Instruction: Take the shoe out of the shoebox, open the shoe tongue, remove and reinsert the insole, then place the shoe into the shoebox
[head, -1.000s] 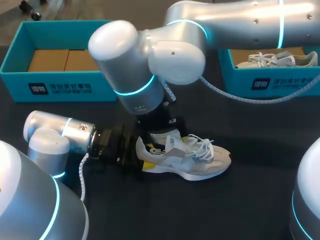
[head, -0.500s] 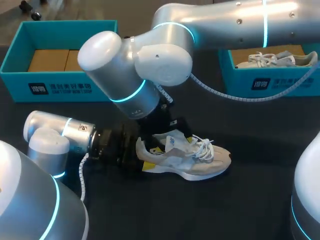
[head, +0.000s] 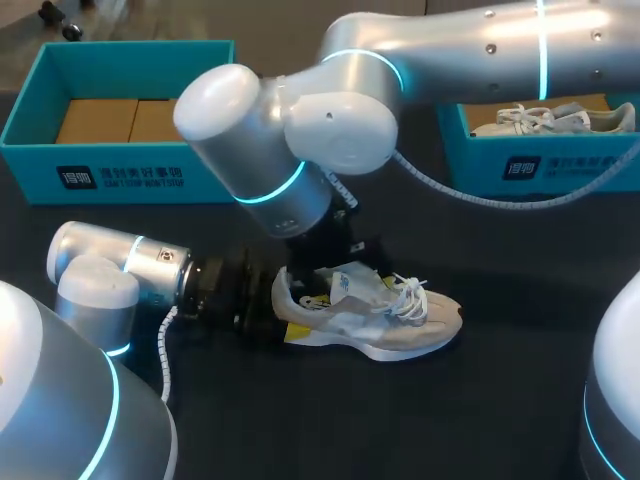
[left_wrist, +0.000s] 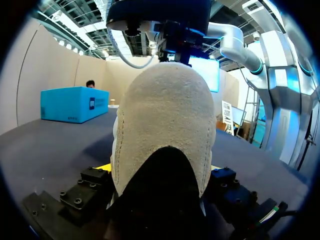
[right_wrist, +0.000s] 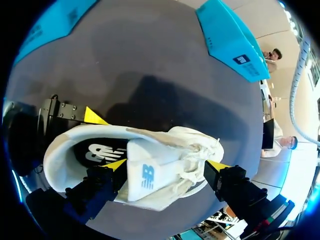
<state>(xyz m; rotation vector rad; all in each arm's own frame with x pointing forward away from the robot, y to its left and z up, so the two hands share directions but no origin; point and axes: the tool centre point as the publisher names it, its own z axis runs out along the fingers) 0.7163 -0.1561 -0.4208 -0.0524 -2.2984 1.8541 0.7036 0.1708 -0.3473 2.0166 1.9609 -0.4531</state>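
A beige and white sneaker (head: 400, 325) lies on its sole on the dark table, toe to the right. My left gripper (head: 285, 312) lies low behind it, shut on the heel (left_wrist: 165, 125) from both sides. One of its yellow fingertips (right_wrist: 93, 116) shows low on the heel, just above the sole. My right gripper (right_wrist: 166, 165) hangs open over the shoe's mouth, with the white tongue (right_wrist: 142, 175) and the laces between its wide-spread fingers. The dark insole (right_wrist: 100, 150) lies inside the shoe. In the head view the right wrist (head: 320, 225) hides most of that gripper.
A teal shoebox (head: 120, 165) with brown cardboard inside stands at the back left. A second teal box (head: 540, 165) at the back right holds another white shoe (head: 550, 118). The right arm's cable (head: 480, 195) hangs over the table.
The right arm's wrist swung a little left and then back right above the shoe. The shoe and the left arm have stayed put.
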